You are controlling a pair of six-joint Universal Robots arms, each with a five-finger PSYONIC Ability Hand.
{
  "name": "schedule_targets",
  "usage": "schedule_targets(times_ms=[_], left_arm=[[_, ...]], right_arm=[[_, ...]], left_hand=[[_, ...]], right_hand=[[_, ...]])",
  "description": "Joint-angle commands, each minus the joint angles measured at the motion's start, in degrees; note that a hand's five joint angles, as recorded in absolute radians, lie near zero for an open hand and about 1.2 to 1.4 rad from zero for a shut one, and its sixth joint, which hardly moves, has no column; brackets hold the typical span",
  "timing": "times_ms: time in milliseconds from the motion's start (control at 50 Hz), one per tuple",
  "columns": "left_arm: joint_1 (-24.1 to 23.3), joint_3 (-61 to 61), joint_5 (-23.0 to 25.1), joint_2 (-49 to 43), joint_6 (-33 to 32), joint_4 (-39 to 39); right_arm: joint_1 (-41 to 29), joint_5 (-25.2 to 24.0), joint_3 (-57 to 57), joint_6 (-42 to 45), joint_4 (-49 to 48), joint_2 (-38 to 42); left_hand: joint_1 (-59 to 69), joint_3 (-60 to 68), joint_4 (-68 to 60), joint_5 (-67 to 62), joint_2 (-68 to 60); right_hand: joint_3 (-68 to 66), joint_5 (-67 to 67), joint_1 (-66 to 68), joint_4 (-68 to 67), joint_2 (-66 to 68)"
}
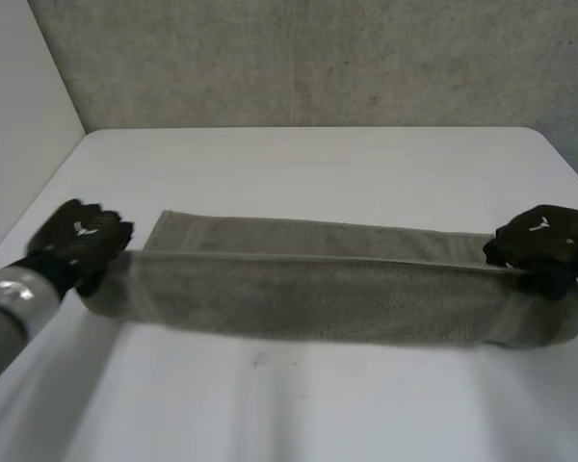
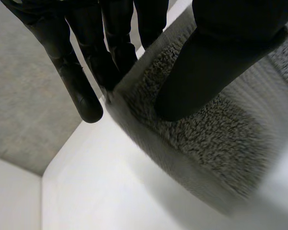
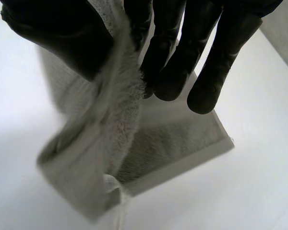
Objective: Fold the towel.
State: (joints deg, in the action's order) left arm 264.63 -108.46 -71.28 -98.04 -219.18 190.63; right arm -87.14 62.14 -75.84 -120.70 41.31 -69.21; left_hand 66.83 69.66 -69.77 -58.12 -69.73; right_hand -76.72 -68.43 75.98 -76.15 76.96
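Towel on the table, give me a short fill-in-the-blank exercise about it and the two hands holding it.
1. The towel is ____ in colour.
2. The left hand pinches one end of it between its fingers and its ____.
3. The right hand grips the towel's end at the head view's ____ side.
4. The towel's far edge rests on the table, which is ____.

Missing words: grey; thumb; right; white.

The long grey terry towel [image 1: 318, 298] spans the table [image 1: 299, 164], far half flat, near half lifted taut.
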Motion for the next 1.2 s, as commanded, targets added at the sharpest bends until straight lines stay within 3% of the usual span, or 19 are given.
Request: schedule_targets(times_ms=[20,60,120,280,360,380,400,420,440,460,480,560,660,780,820,920,980,1080,1200], left_arm=[[-6.58,18.19,-8.09,-20.17,-0.11,2.29],[-7.37,27.73,-12.20,-27.52,-0.02,2.29],[-8.42,36.08,-14.06,-33.50,-0.11,1.94],[-9.66,51.30,-14.41,-43.01,-0.20,0.27],[-9.75,54.57,-14.24,-45.47,-0.20,-0.70],[-9.83,55.45,-14.15,-46.44,-0.29,-1.22],[-9.83,55.46,-14.15,-46.45,-0.29,-1.23],[-9.83,55.81,-14.15,-47.06,-0.29,-1.67],[-10.01,55.81,-14.15,-47.41,-0.29,-1.84],[-10.01,55.81,-14.15,-47.42,-0.29,-1.85],[-10.10,55.72,-14.67,-47.59,-0.29,-1.93],[-10.80,55.46,-14.85,-47.24,-0.20,-1.85],[-10.98,53.61,-15.47,-44.87,0.50,-2.11],[-10.98,44.12,-17.23,-34.76,3.84,-1.85],[-10.98,40.61,-17.14,-31.33,5.78,-1.58],[-10.63,25.53,-16.09,-18.97,16.47,2.01],[-10.45,21.80,-15.38,-16.22,18.96,3.60],[-9.92,9.96,-11.52,-9.72,25.89,11.14],[-10.19,6.06,-10.99,-7.95,27.31,15.03]], right_arm=[[-6.29,9.57,12.55,-4.63,-4.48,14.11],[-7.16,10.72,15.88,-7.26,-9.20,17.69],[-7.95,11.24,17.29,-8.76,-15.00,20.16],[-10.33,12.04,18.97,-8.68,-27.06,24.56],[-10.59,13.26,20.28,-8.59,-28.12,26.49],[-10.77,14.14,20.90,-8.50,-28.48,27.54],[-10.77,14.15,20.90,-8.50,-28.48,27.55],[-11.03,14.93,21.51,-8.50,-28.65,28.42],[-11.29,15.72,22.13,-8.33,-28.83,29.13],[-11.30,15.73,22.13,-8.32,-28.83,29.14],[-11.47,16.77,22.92,-8.41,-29.44,29.66],[-11.65,17.92,24.24,-9.38,-31.82,29.49],[-11.73,18.28,23.63,-12.63,-34.19,26.32],[-11.30,17.75,13.87,-22.39,-34.63,15.51],[-11.12,17.49,6.09,-24.23,-35.33,9.13],[-11.03,17.22,-5.95,-25.11,-35.51,1.21],[-10.86,17.22,-12.46,-25.20,-35.42,-1.88],[-9.46,17.40,-20.56,-25.11,-35.86,-2.94],[-7.69,16.78,-26.29,-25.11,-40.34,-2.94]], left_hand=[[13.17,10.34,-10.23,-11.88,-10.27],[13.17,10.34,-10.23,-11.88,-10.27],[13.17,10.34,-10.23,-11.88,-10.27],[13.17,10.34,-10.23,-11.88,-10.27],[13.17,10.34,-10.23,-11.88,-10.27],[13.17,10.34,-10.23,-11.88,-10.27],[13.17,10.34,-10.23,-11.88,-10.27],[10.86,8.04,-7.93,-9.57,-7.96],[-31.79,-34.62,34.73,33.08,34.70],[-32.22,-35.05,35.16,33.51,35.12],[-56.83,-59.66,59.77,58.12,59.73],[-56.83,-59.66,59.77,58.12,59.73],[-56.83,-59.66,59.77,58.12,59.73],[-56.83,-59.66,59.77,58.12,59.73],[-56.83,-59.66,59.77,58.12,59.73],[-56.83,-59.66,59.77,58.12,59.73],[-56.83,-59.66,59.77,58.12,59.73],[-56.83,-59.66,59.77,58.12,59.73],[-56.83,-59.66,59.77,58.12,59.73]], right_hand=[[-3.28,-1.57,4.02,-3.85,3.04],[-3.28,-1.57,4.02,-3.85,3.04],[-3.28,-1.57,4.02,-3.85,3.04],[-3.28,-1.57,4.02,-3.85,3.04],[-3.28,-1.57,4.02,-3.85,3.04],[10.98,12.70,-10.24,10.41,-11.22],[11.12,12.84,-10.38,10.55,-11.37],[55.42,57.14,-54.68,54.85,-55.66],[66.72,68.43,-65.98,66.15,-66.96],[66.72,68.43,-65.98,66.15,-66.96],[66.72,68.43,-65.98,66.15,-66.96],[66.72,68.43,-65.98,66.15,-66.96],[66.72,68.43,-65.98,66.15,-66.96],[66.72,68.43,-65.98,66.15,-66.96],[66.72,68.43,-65.98,66.15,-66.96],[66.72,68.43,-65.98,66.15,-66.96],[66.72,68.43,-65.98,66.15,-66.96],[66.72,68.43,-65.98,66.15,-66.96],[66.72,68.43,-65.98,66.15,-66.96]])
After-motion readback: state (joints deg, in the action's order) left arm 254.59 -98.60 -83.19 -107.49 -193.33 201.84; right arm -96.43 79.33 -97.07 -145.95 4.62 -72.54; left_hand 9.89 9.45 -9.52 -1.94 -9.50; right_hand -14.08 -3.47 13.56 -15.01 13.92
